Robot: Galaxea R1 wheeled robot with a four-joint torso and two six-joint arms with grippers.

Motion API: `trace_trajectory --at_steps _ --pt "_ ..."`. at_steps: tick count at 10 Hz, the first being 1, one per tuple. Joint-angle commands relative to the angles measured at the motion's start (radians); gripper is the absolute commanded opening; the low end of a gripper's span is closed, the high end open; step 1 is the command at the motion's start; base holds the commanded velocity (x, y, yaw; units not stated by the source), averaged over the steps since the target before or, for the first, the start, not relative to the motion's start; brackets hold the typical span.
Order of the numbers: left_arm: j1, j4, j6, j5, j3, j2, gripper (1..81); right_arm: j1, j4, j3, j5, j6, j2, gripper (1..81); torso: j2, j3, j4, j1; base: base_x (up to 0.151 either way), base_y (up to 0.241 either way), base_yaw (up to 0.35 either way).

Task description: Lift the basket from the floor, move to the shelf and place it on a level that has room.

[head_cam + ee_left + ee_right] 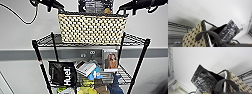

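Observation:
The cream woven basket point(92, 28) with its dark rim stands on the level point(136, 39), the top wire tier of the black shelf point(140, 58), and takes up most of the tier's width. A shiny black bag point(95, 5) stands up inside it. My left gripper point(55, 7) is at the basket's left end by the rim, and my right gripper point(125, 8) is at its right end. In the left wrist view the basket point(193, 38), my gripper's dark finger point(206, 32) and the bag point(229, 31) sit close up. The right wrist view has the basket point(238, 83), my gripper's dark finger and the bag point(201, 80).
The tier below is cluttered: a black Huel pouch point(62, 73), a white box point(85, 68), a picture box point(110, 59) and blue and yellow items. A white wall with a grey band point(17, 53) stands close behind the rack. A dark cable point(22, 18) hangs at upper left.

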Motion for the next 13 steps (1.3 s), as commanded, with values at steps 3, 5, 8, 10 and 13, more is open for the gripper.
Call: trace_trajectory --at_steps 3,5,8,10,13 --pt "-0.125 0.013 0.114 0.013 -0.263 0.131 1.0 0.125 -0.013 -0.169 0.04 -0.102 0.074 1.0 0.0 0.0 0.0 0.0 0.0 0.0 0.0" --pt "-0.091 0.013 0.134 0.013 -0.305 0.15 1.0 0.06 -0.015 -0.201 0.042 -0.116 0.098 1.0 0.0 -0.001 0.0 0.0 0.0 0.0 0.0" --pt "-0.051 0.013 0.136 0.011 -0.304 0.154 1.0 0.011 -0.015 -0.235 0.051 -0.139 0.134 1.0 0.0 -0.001 0.0 0.0 0.0 0.0 0.0" --pt "-0.051 0.005 0.136 0.01 -0.301 0.154 1.0 0.016 -0.013 -0.237 0.051 -0.145 0.135 1.0 0.0 -0.001 0.0 0.0 0.0 0.0 0.0" --pt "-0.054 -0.012 0.137 0.006 -0.282 0.151 1.0 0.022 -0.001 -0.223 0.051 -0.145 0.131 1.0 0.0 -0.001 0.0 0.0 0.0 0.0 0.0"
